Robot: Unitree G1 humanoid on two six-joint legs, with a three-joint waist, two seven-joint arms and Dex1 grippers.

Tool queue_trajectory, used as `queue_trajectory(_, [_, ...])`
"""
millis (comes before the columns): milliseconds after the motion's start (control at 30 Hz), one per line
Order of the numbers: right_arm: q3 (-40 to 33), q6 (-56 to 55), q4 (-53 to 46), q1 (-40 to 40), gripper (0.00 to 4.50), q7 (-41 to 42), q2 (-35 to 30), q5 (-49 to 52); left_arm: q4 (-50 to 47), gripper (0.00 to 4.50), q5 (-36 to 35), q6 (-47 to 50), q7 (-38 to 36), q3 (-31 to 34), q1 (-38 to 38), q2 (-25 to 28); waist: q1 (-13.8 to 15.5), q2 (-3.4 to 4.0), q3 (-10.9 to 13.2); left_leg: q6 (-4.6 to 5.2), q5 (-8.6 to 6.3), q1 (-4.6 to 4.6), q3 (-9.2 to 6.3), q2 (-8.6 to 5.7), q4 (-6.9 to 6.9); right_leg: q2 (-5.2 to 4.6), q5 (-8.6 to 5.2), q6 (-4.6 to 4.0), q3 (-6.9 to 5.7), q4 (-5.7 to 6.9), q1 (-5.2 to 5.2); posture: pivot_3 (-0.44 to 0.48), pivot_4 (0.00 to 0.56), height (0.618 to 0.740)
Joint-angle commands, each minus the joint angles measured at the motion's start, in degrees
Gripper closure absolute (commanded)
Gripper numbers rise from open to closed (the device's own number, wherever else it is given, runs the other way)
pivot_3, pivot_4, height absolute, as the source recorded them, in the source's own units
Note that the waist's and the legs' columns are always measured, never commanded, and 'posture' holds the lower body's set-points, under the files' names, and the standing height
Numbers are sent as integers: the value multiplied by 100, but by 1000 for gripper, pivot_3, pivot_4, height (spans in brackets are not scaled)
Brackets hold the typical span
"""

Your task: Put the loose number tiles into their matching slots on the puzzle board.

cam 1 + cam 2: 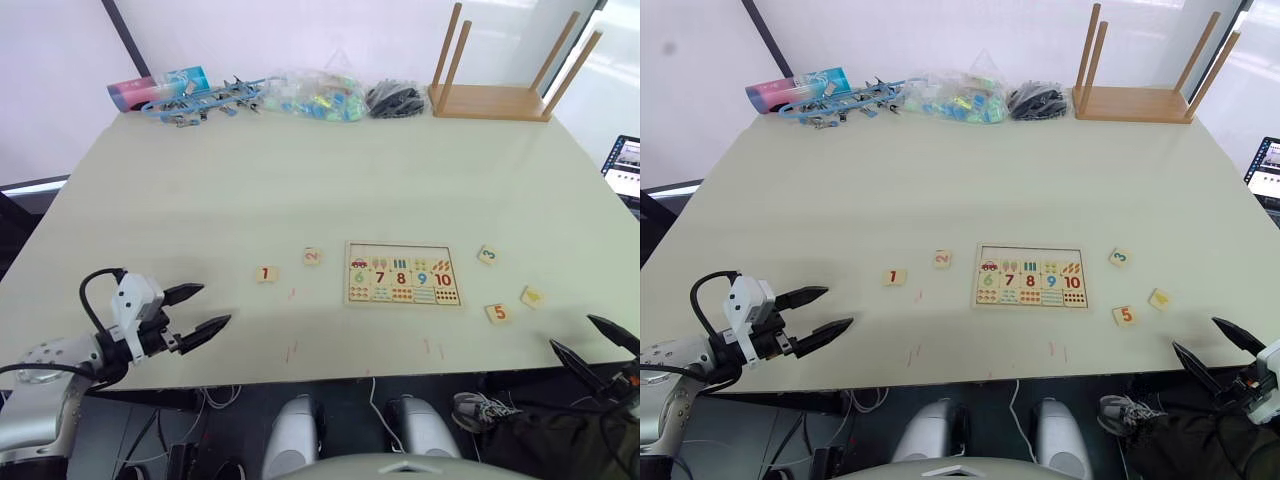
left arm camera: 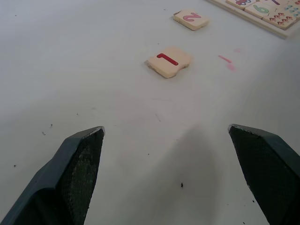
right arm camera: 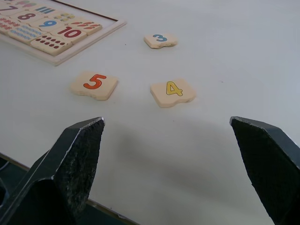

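Five small pale wooden number tiles lie loose on the big white table (image 1: 300,180). The red 1 tile (image 1: 265,273) and pink 2 tile (image 1: 312,256) sit left of the flat wooden puzzle board (image 1: 403,274), straight ahead of the left gripper (image 1: 197,309). The blue 3 tile (image 1: 487,254), yellow 4 tile (image 1: 532,296) and orange 5 tile (image 1: 497,313) sit right of it, nearer the right gripper (image 1: 590,338). Both grippers' fingers are wide apart and hold nothing.

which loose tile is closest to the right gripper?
The yellow 4 tile. It lies almost straight ahead of the right gripper, whose jaws are open. The orange 5 sits off toward the puzzle board, and the blue 3 is farther.
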Motion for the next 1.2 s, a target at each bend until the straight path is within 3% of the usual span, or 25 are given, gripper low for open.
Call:
queue_trajectory(33, [-73,-91,-204,56,0,19,-64,155,116,10,-10,-144,-71,-25,-177,65,4,0,0,0,0,0,0,0,0,0,0,0,0,0,0,0,150,738])
queue_trajectory(267, [51,13,-650,324,0,301,-6,435,736,10,28,-224,-465,-365,-1010,253,42,1,2,0,0,0,-1,-1,-1,7,0,0,-9,0,1,0,150,738])
queue_trajectory(600, [244,-47,-1273,624,0,1374,-42,1108,2428,10,617,-1214,-1711,-1373,-2775,453,108,-3,2,5,2,-1,5,0,0,30,1,1,-12,-3,1,0,150,738])
queue_trajectory(833, [138,-42,-1193,641,0,1911,-183,1324,3691,10,1006,-1933,-2453,-1926,-4007,337,141,-5,4,29,15,-3,6,-1,4,37,0,1,-12,-4,1,0,150,738])
queue_trajectory(1200, [121,-60,-1214,622,0,2073,-147,1444,5067,10,1478,-2699,-3019,-2539,-5146,13,132,-8,4,32,15,-4,8,-10,8,47,1,1,-10,-3,2,0,150,738])
